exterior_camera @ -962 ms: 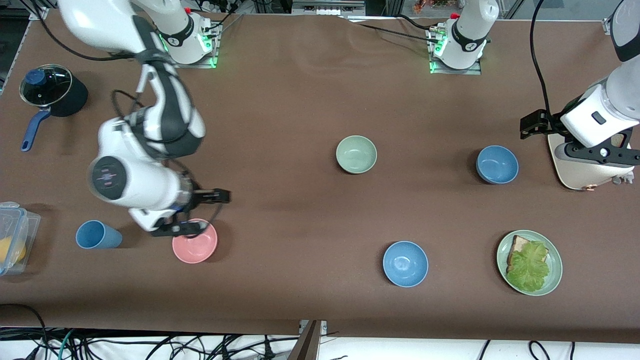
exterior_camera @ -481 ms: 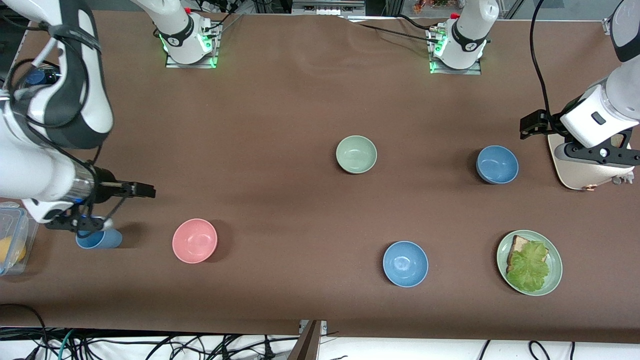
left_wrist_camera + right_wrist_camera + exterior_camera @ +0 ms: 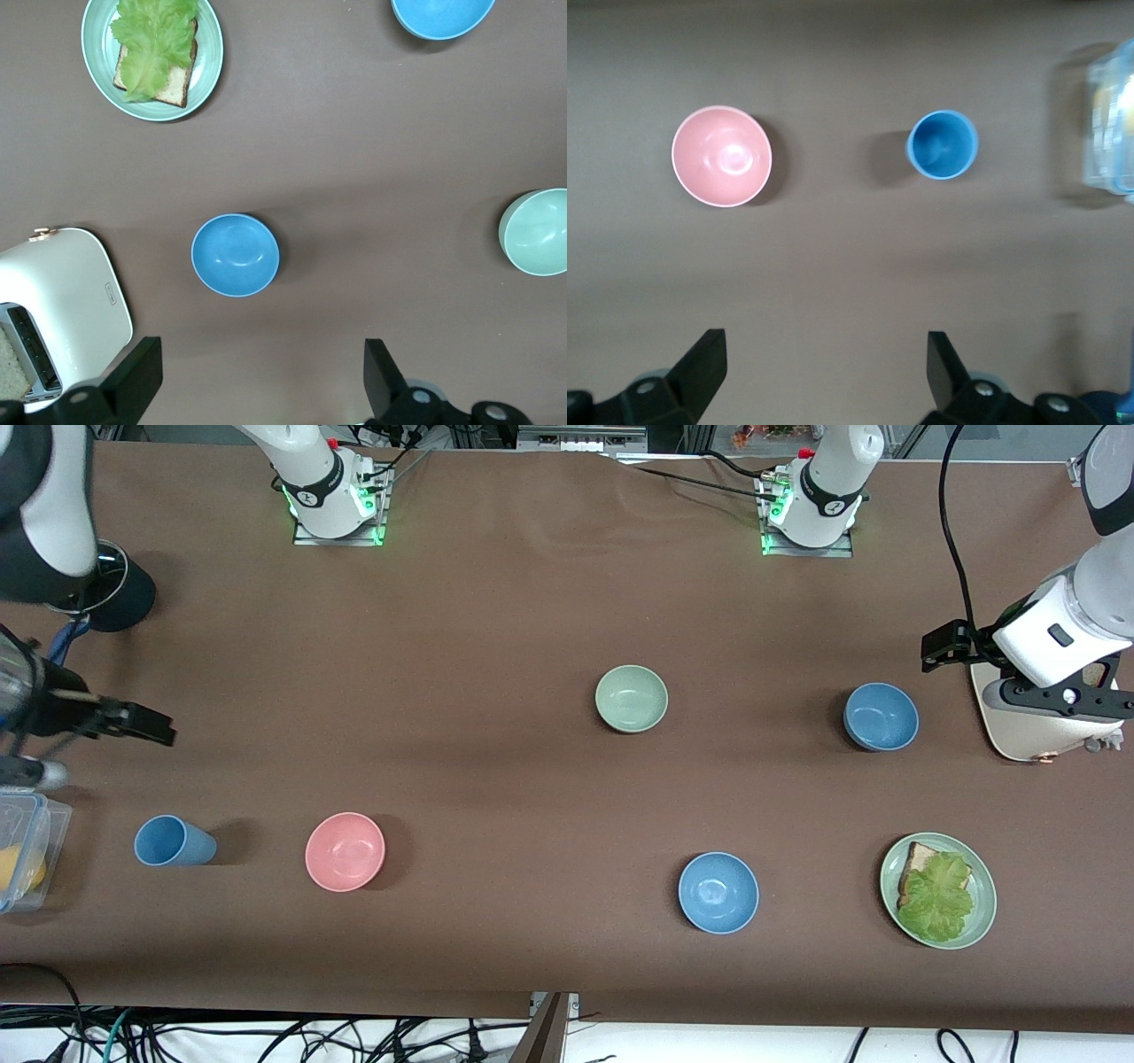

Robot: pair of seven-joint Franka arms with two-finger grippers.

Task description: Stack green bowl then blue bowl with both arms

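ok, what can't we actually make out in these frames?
- Front view: the right gripper sits at the frame edge; most of its arm is cut off.
- Front view: the pot is partly covered by that arm.
- Right wrist view: the clear container is blurred and cropped; contents unreadable.
- Left wrist view: the toaster is cropped by the edge.

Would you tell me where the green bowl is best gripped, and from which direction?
I would grip the green bowl by its rim, coming straight down with one finger inside and one outside. It sits upright, mouth up, with open table all round, and its smooth curved wall offers no handle. Any stretch of rim looks equally free.
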